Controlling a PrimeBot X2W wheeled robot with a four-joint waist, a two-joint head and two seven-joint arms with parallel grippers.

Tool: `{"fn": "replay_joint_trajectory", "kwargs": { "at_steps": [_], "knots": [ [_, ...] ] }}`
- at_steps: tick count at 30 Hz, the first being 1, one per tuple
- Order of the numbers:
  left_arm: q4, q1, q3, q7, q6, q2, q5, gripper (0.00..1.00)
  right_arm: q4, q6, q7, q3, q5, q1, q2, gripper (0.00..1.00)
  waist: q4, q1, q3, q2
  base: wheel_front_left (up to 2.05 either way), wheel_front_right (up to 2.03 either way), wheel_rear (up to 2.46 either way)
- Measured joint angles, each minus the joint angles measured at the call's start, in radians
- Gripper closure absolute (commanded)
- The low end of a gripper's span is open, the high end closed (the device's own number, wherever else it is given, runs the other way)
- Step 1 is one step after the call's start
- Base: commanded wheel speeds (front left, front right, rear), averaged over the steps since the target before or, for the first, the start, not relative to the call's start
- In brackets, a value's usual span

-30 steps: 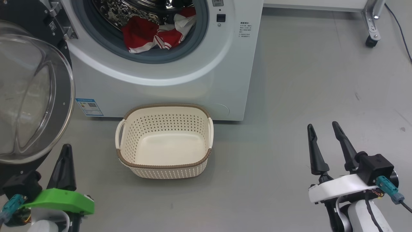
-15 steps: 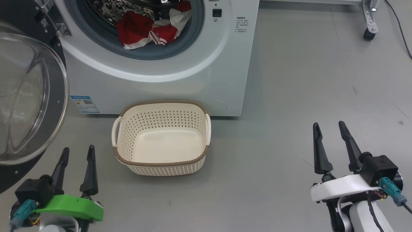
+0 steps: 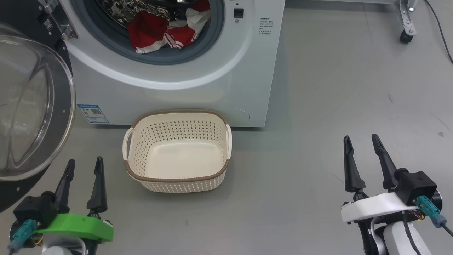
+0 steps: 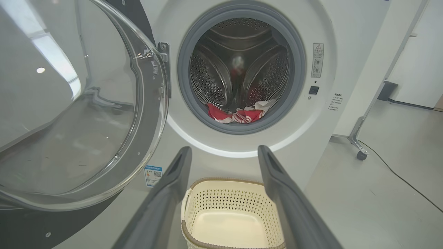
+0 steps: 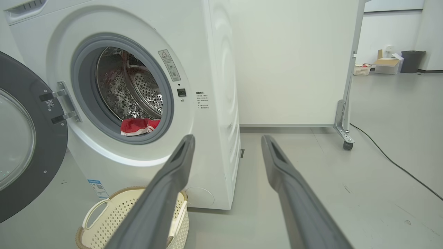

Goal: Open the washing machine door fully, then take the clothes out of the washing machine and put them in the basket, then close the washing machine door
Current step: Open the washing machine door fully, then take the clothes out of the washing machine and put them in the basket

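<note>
Red clothes (image 3: 155, 33) lie far ahead of left gripper (image 3: 85, 160) and right gripper (image 3: 360, 136); both finger pairs apart, empty.

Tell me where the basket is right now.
The basket stands empty on the floor at the centre-left of the head view, just in front of the washing machine, below its opening and right of the open door.

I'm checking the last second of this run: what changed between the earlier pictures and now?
The left gripper opened: its fingers, shut together a second ago, now stand apart and hold nothing. The head view shifted slightly, which is a camera move. Unchanged: the right gripper open, the washing machine door swung open, the clothes in the washing machine, the basket empty.
</note>
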Motion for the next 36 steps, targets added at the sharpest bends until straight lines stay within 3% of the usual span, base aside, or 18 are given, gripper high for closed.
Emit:
{"fn": "replay_joint_trajectory", "kwargs": {
  "at_steps": [36],
  "knots": [
    [-0.061,0.019,-0.001,0.0,0.0,-0.002,-0.025,0.0,0.001,0.0,0.0,0.006,-0.001,0.001,0.004,0.0,0.004,0.0,0.015,0.0,0.1,-0.19,0.08]
  ]
}}
